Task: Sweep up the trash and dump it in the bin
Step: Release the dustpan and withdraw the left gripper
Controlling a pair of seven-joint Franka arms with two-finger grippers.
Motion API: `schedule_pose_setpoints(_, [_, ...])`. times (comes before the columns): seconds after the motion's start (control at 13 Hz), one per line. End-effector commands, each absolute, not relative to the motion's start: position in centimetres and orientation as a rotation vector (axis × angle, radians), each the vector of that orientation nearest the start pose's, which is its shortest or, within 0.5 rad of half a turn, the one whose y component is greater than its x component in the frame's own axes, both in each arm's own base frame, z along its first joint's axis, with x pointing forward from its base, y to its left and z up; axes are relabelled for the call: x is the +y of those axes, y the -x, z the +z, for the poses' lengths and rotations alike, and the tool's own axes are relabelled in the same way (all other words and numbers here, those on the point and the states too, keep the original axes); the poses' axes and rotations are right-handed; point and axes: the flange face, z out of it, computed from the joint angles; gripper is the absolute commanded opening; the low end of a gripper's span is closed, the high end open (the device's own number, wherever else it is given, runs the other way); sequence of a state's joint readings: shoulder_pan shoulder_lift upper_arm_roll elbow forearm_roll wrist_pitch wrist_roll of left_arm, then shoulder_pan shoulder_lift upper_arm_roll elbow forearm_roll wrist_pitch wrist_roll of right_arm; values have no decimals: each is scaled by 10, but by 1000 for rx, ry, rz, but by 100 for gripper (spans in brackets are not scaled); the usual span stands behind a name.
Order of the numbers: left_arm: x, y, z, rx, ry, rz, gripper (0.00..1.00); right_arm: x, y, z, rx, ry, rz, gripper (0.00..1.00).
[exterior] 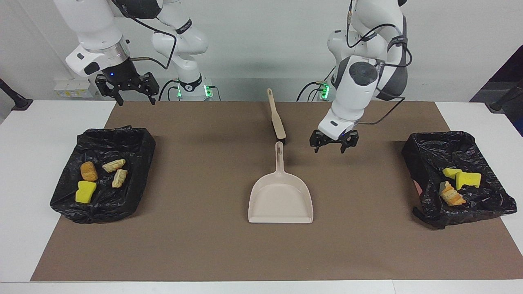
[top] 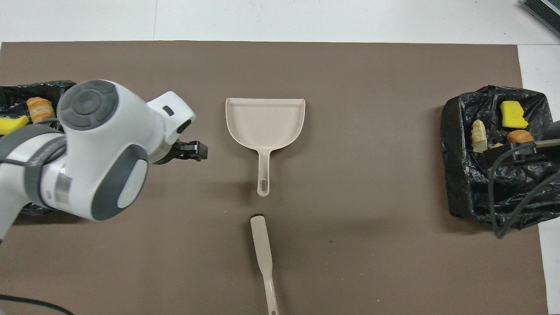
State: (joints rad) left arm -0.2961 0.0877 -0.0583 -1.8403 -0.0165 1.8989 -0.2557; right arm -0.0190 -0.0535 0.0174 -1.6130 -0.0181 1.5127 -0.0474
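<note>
You have a mat spread over the bench. On it, midway between the two ends, the dustpan lies flat with its handle toward the robots. The brush lies just nearer to the robots than that handle, in line with it and apart from it. A bin sits at the right arm's end with four bits of trash in it; a second bin sits at the left arm's end with three bits. Your left tool hangs over bare mat between the dustpan handle and that second bin. Your right tool waits high up at its bin.
</note>
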Motion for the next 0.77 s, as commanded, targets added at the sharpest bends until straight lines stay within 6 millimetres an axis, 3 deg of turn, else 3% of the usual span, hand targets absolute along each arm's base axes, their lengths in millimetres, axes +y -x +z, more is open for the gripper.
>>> schedule_pose_setpoints(0.0, [-155,-530,493,214,3117,125,100,-5,-528,631,-72,3149,71,100])
schedule_pose_setpoints(0.31, [-79,-526,512,185,3117,208,100,-8,-528,631,-62,3149,71,100])
schedule_pose_setpoints(0.69, [5,-531,528,191,3136,155,100,-7,-528,630,-65,3149,73,100])
